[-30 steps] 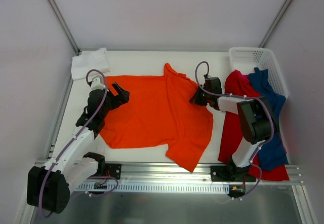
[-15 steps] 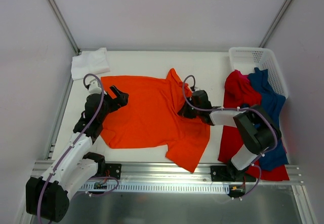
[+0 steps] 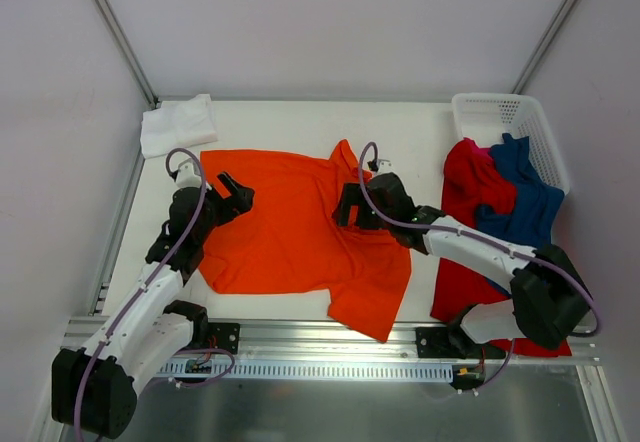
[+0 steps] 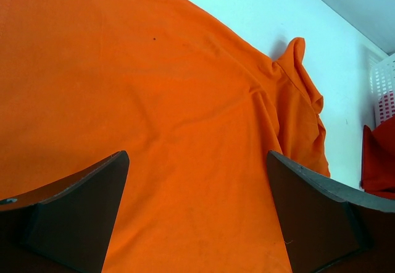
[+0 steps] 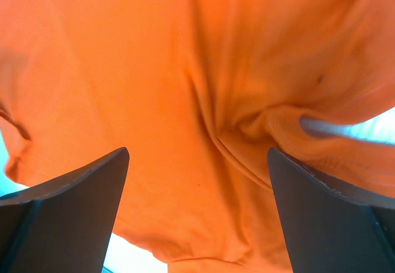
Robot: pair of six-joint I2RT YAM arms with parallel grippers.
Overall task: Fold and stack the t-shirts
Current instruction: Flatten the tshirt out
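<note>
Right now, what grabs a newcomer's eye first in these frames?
The bright orange cloth t-shirt is spread across the middle of the white table, its right side folded over and rumpled. Both grippers are over it with jaws open: the left gripper at its left edge, the right gripper at the fold. At the right edge, a red cloth shirt and a dark blue cloth shirt lie heaped by the white perforated plastic basket.

Orange t-shirt spread out centre, right edge rumpled. White t-shirt folded far-left — red t-shirt, dark blue t-shirt heaped right.
</note>
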